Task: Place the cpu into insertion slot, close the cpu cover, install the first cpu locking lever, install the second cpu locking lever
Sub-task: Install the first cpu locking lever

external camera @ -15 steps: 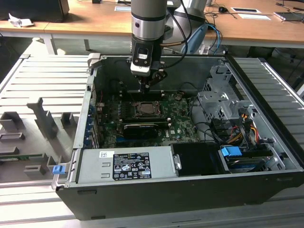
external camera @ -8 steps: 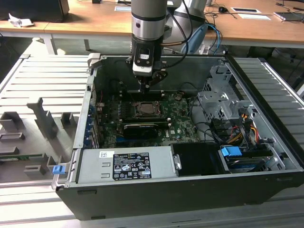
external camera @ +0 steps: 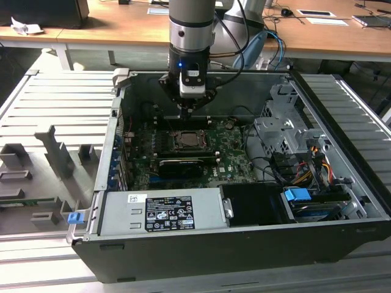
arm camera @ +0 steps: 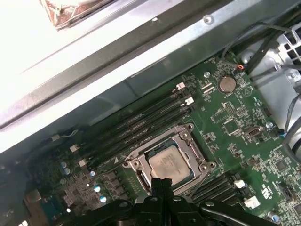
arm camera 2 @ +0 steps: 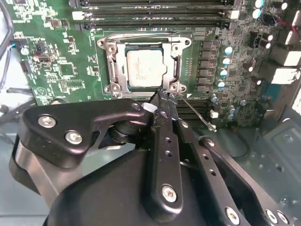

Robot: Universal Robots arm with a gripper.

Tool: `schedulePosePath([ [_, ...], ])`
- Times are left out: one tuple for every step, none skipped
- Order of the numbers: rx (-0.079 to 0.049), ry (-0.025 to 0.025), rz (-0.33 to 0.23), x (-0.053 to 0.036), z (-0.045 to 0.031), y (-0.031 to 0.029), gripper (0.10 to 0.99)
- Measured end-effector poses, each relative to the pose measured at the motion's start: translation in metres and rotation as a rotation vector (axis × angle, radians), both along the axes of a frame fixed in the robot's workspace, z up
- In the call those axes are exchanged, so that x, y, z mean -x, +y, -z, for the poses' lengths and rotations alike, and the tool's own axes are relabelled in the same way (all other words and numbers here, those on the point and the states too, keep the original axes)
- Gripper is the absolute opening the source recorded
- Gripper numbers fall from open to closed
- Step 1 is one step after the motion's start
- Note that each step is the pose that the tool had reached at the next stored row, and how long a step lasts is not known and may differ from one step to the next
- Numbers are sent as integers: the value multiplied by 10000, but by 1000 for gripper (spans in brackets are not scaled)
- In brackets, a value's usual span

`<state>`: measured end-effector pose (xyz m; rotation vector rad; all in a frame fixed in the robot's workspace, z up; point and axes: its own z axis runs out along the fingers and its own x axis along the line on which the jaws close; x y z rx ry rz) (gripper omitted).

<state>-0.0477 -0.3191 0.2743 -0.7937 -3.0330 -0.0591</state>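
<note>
Black gripper point(arm camera 2: 162, 101) links crowd the foreground in both wrist views, fingers pressed together into one narrow tip, nothing between them. In the second wrist view that tip sits right at the cover's point(arm camera 2: 115, 63) near edge, by its corner screw, and a thin wire lever point(arm camera 2: 197, 115) angles away from that corner at about four o'clock, lifted off the board point(arm camera 2: 61, 70). And the cpu point(arm camera 2: 146, 68) is in, silvery face up, lying flat in the slot point(arm camera 2: 170, 68), with the grey cover frame down around it. In the first wrist view the shut fingers point(arm camera: 162, 186) point at the cpu's point(arm camera: 170, 162) near edge. From the exterior view, the arm point(external camera: 191, 30) hangs straight down into the open case point(external camera: 201, 244), gripper point(external camera: 186, 113) just above the socket, at twelve o'clock from it.
</note>
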Motion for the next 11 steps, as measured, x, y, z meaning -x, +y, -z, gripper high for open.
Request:
schedulePosePath([
  [0, -1, -131, 0, 0, 0, 106],
  [0, 0, -252, 0, 0, 0, 106],
  [0, 0, -587, 0, 0, 0, 106],
  [0, 0, -768, 0, 0, 0, 106],
  [0, 0, -918, 0, 0, 0, 106],
  [-1, 0, -1154, 0, 0, 0, 106],
  [0, -1, -1334, 0, 0, 0, 106],
  [-1, 0, -1580, 0, 0, 0, 106],
  [0, -1, -1737, 0, 0, 0, 106],
  [0, 0, -1829, 0, 0, 0, 106],
  [0, -1, -1945, 0, 0, 0, 106],
])
